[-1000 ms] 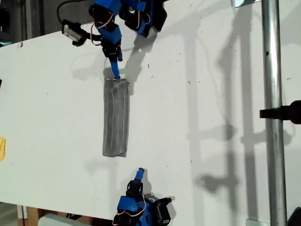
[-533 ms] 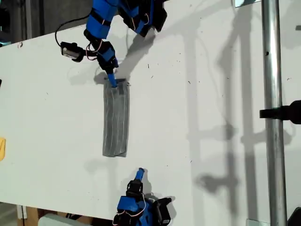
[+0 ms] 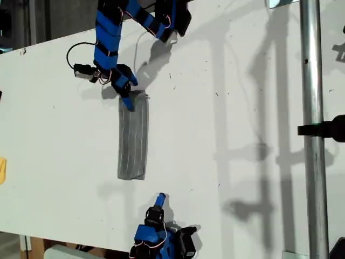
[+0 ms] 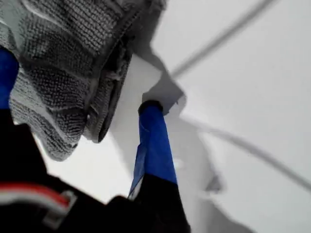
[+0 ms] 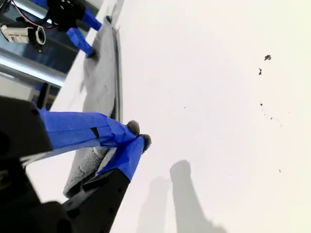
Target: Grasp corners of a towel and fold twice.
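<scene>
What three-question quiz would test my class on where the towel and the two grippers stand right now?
1. True or false: the towel lies spread open as a full square.
2. Which gripper is at the towel's end? A: my first gripper. B: my second gripper. C: neither.
3. Fill in: my second gripper's jaws are ____, with nothing between them.

Key:
1. False: it lies as a long, narrow folded strip.
2. A: its open jaws straddle a towel corner, while my second gripper sits apart from the towel's other end.
3. shut
</scene>
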